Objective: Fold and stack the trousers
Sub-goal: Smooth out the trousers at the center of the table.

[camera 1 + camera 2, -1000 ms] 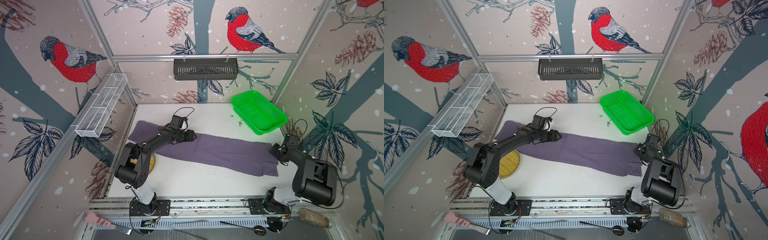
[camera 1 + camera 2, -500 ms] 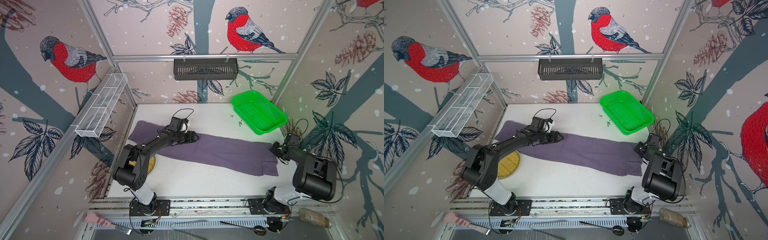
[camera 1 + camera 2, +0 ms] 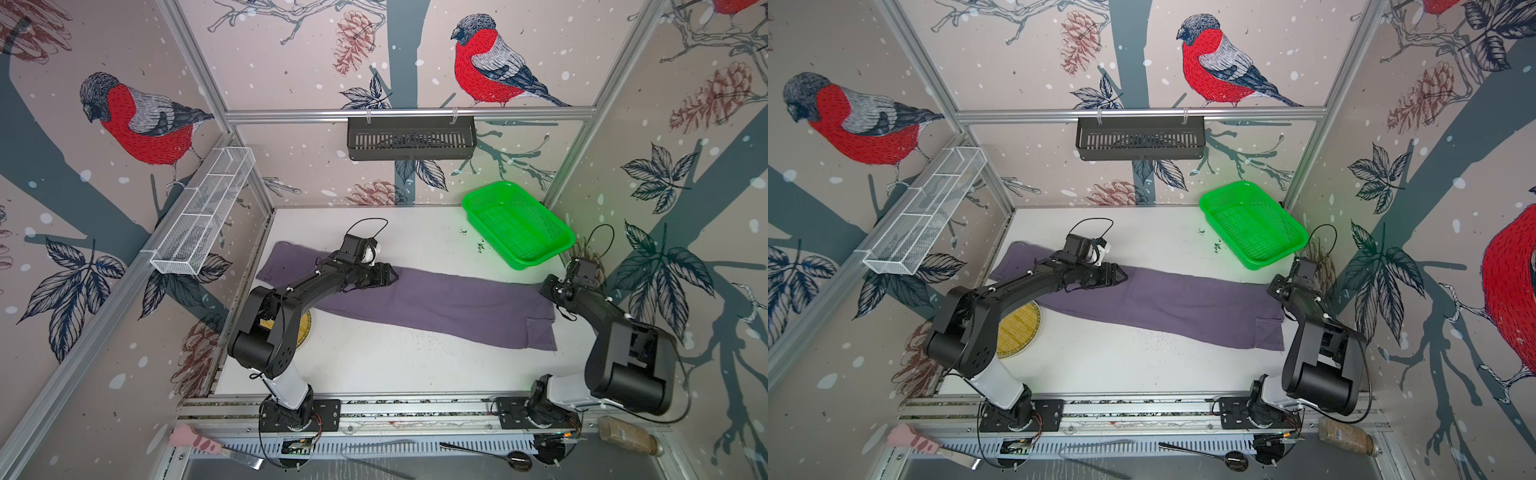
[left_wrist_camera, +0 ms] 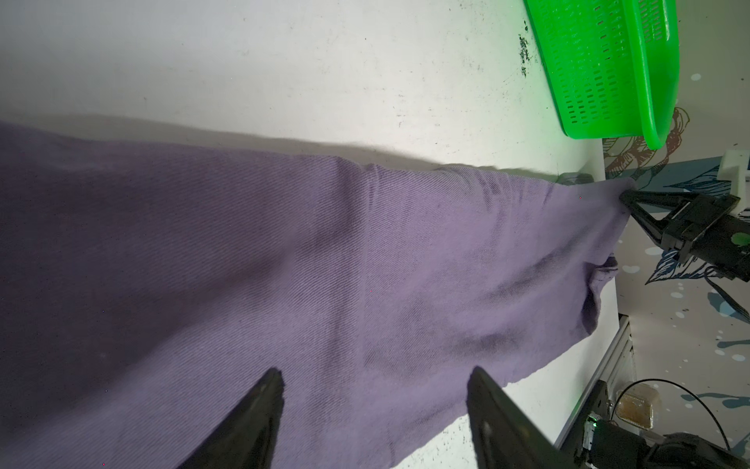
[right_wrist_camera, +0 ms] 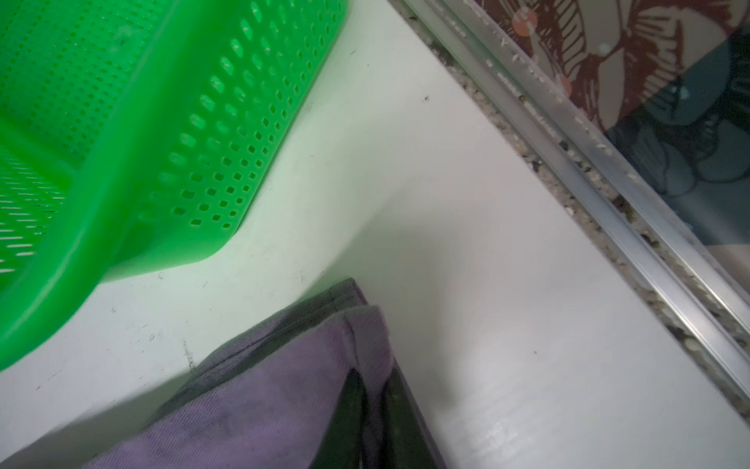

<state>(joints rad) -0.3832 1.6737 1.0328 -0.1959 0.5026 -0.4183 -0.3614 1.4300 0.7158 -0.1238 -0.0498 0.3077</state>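
Note:
The purple-grey trousers (image 3: 457, 303) (image 3: 1183, 303) lie flat in a long band across the white table, from the back left to the front right. My left gripper (image 3: 390, 275) (image 3: 1121, 276) hovers low over their left-middle part. In the left wrist view its jaws (image 4: 373, 371) stand open, with the cloth (image 4: 284, 264) between and beneath them. My right gripper (image 3: 543, 288) (image 3: 1271, 289) is at the trousers' far right corner. The right wrist view shows it (image 5: 373, 375) shut on the hem edge (image 5: 264, 398). The left wrist view also shows the right gripper (image 4: 625, 197) pinching that corner.
A green basket (image 3: 544, 255) (image 5: 211, 162) stands at the back right, just behind the gripped corner. A yellow round mat (image 3: 1017, 328) lies under the left arm. The aluminium side rail (image 5: 588, 170) runs close to the right gripper. A black wall basket (image 3: 411, 137) and a white wire rack (image 3: 203, 216) hang above.
My right gripper has closed on the trousers' right corner. The left gripper has hardly moved and stays open.

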